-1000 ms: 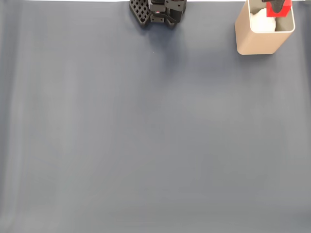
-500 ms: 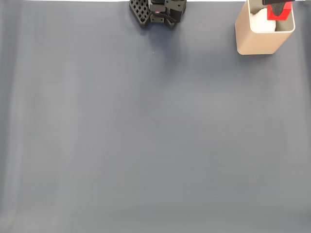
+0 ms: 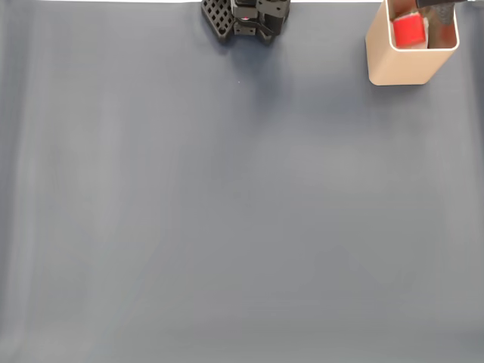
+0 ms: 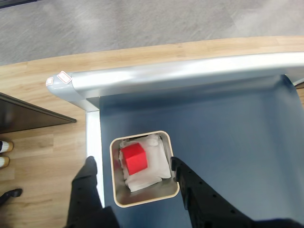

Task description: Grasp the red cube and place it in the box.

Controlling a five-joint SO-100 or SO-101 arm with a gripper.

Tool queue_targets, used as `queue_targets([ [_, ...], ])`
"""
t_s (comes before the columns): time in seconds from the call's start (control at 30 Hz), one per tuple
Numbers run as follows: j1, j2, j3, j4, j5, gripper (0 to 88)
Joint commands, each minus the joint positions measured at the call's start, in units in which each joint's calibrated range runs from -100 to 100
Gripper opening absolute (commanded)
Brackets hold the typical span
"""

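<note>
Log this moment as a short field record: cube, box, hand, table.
cube: red cube lies inside the box, on white padding
box: tan box stands upright near the table's corner, top open
hand: hand above the box, fingers spread either side of it, holding nothing
table: blue-grey table; second black gripper at the top edge of the fixed view
task state: cube is in the box

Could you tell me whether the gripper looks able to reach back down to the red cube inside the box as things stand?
Probably yes: the gripper hangs open right above the box, and the red cube lies uncovered on white padding.
</note>
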Motion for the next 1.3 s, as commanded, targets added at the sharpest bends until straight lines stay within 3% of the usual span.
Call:
queue_targets([
  [0.0,0.6,-0.1,-0.3,-1.0,-0.1,43.4],
  [1.07,0.3,-3.6,5.1,-0.8,-0.6,44.7],
  [1.27,0.4,-3.8,5.1,-1.0,-0.6,41.2],
])
